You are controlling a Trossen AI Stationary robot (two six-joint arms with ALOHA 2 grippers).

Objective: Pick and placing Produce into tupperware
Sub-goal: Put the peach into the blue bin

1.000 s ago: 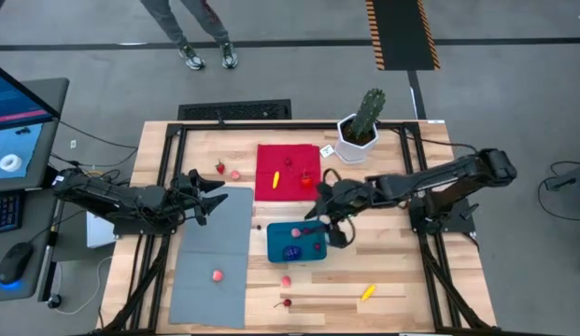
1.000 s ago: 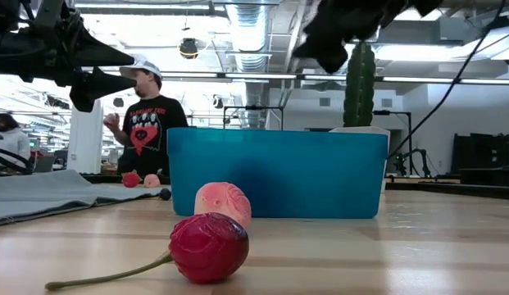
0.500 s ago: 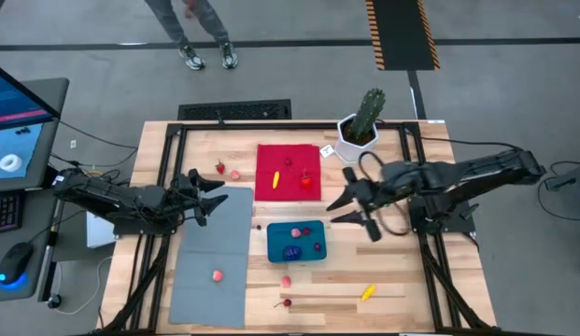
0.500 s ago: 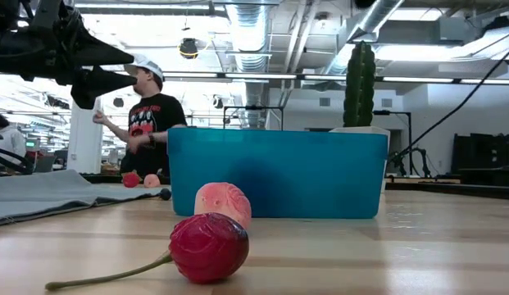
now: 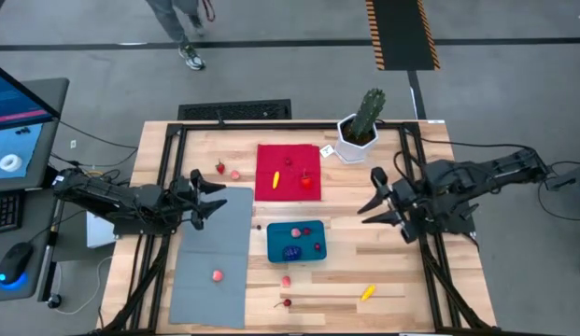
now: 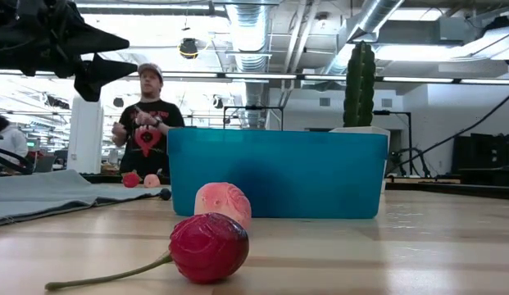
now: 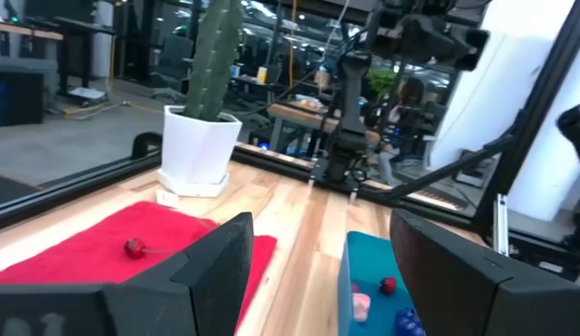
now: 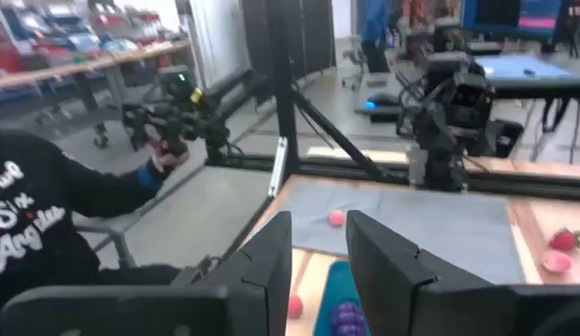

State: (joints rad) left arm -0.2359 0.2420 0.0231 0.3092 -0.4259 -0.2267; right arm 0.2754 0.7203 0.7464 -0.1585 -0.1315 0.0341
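Observation:
The teal tupperware (image 5: 297, 242) (image 6: 277, 172) sits mid-table and holds a pink piece (image 5: 295, 232), a blue-purple cluster (image 5: 290, 251) and two red pieces (image 5: 317, 247). More produce lies loose: a yellow piece (image 5: 275, 177) and a strawberry (image 5: 306, 181) on the red cloth (image 5: 288, 172), a pink piece (image 5: 217, 275) on the grey mat, and a cherry (image 5: 287, 301) (image 6: 209, 246), a pink piece (image 5: 286, 280) and a yellow piece (image 5: 367, 292) near the table's front edge. My right gripper (image 5: 378, 201) (image 8: 319, 252) hangs open to the right of the tupperware. My left gripper (image 5: 210, 194) (image 7: 322, 280) waits open over the mat's far corner.
A green cactus in a white pot (image 5: 361, 126) stands at the far edge, beside the red cloth. The grey mat (image 5: 215, 257) covers the table's left half. A strawberry (image 5: 219, 167) and a pink piece (image 5: 235, 174) lie left of the cloth. A person (image 6: 147, 115) stands beyond the table.
My right gripper has drawn back from above the tupperware toward the table's right edge, staying open, and has left the low view. The produce and the tupperware lie as before. The person behind the table has moved.

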